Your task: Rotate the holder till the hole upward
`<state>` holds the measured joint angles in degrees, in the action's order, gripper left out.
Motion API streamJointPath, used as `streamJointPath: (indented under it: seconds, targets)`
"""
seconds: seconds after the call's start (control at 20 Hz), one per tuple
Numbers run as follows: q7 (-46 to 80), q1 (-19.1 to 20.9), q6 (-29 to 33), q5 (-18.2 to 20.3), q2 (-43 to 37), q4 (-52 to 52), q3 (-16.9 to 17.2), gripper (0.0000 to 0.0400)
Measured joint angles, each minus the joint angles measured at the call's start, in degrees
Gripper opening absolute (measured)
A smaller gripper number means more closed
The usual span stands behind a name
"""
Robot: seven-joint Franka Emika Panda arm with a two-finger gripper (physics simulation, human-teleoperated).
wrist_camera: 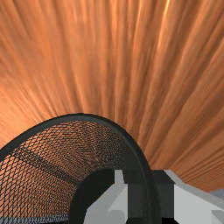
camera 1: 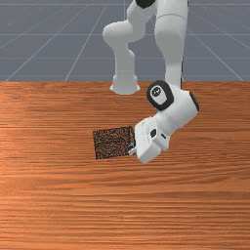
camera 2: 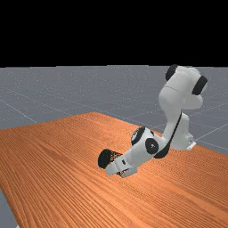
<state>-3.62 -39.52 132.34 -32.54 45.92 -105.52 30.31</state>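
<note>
Wooden table (camera 1: 58, 210), holder (camera 1: 112, 143) on its side, hole (wrist_camera: 103, 148) to be turned up

On the orange-brown wood the black mesh holder lies sideways. In the front view its hole faces about three o'clock, towards the gripper (wrist_camera: 152, 194); the dark base (camera 2: 103, 158) points to nine. The jaws stand narrow, pinching the holder's rim (wrist_camera: 81, 117): one finger (wrist_camera: 107, 203) inside the hole, the other (wrist_camera: 192, 203) outside.

The step in hand looks to be tipping it upright. Best keep that pinch firm but gentle, since thin mesh may bend, and lift the rim in a slow arc, letting the base's lower edge serve as a hinge on the wood. Turn the gripper along with the rim; a straight pull would probably drag the holder or twist it loose. Ease off only once the base sits flat.

The arm (camera 1: 171, 36) comes in from about one o'clock in the front view, with grey floor (camera 1: 39, 53) beyond the table at twelve.
</note>
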Motion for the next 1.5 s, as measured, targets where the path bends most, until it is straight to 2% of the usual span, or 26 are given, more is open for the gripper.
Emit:
streamJointPath:
  seconds: [0.1,0.2,0.35,0.45,0.5,0.55,0.6,0.65,0.7,0.75,1.05,1.25,1.35,1.45,1.5]
  targets:
    - [-0.1,0.0,-0.3,0.0,-0.3,0.0,0.1,0.0033]
    - [-2.5,2.0,0.8,2.7,-2.4,-1.1,-1.6,0.0043]
    - [-6.4,3.1,0.5,4.8,-7.1,-3.1,-2.5,0.004]
    - [-6.7,1.7,-1.9,3.8,-9.7,-3.3,-1.1,0.0066]
    - [-10.3,3.5,-1.3,6.9,-12.1,-4.3,-2.7,0.0043]
    - [-19.7,8.2,-1.0,16.7,-14.8,-5.1,-7.1,0.0058]
    - [-22.2,8.7,-1.8,18.9,-16.5,-5.3,-7.4,0.0053]
    - [-30.6,12.0,-5.9,28.4,-17.7,-4.3,-10.0,0.0024]
    - [-32.6,12.6,-5.6,28.7,-18.5,-4.1,-10.1,0.0049]
    - [-38.5,16.1,-9.9,35.1,-17.5,-2.6,-11.7,0.0053]
    - [-50.7,28.9,-9.5,42.6,-17.5,-1.2,-14.2,0.0043]
    - [-60.6,40.4,-15.7,49.7,-13.4,7.1,-17.5,0.005]
    - [-65.1,43.1,-9.6,48.0,-14.8,5.4,-16.1,0.0047]
    - [-67.8,45.4,-7.3,46.9,-14.5,6.1,-15.2,0.0035]
    - [-67.6,41.9,2.9,37.6,-16.9,0.7,-11.5,0.0049]
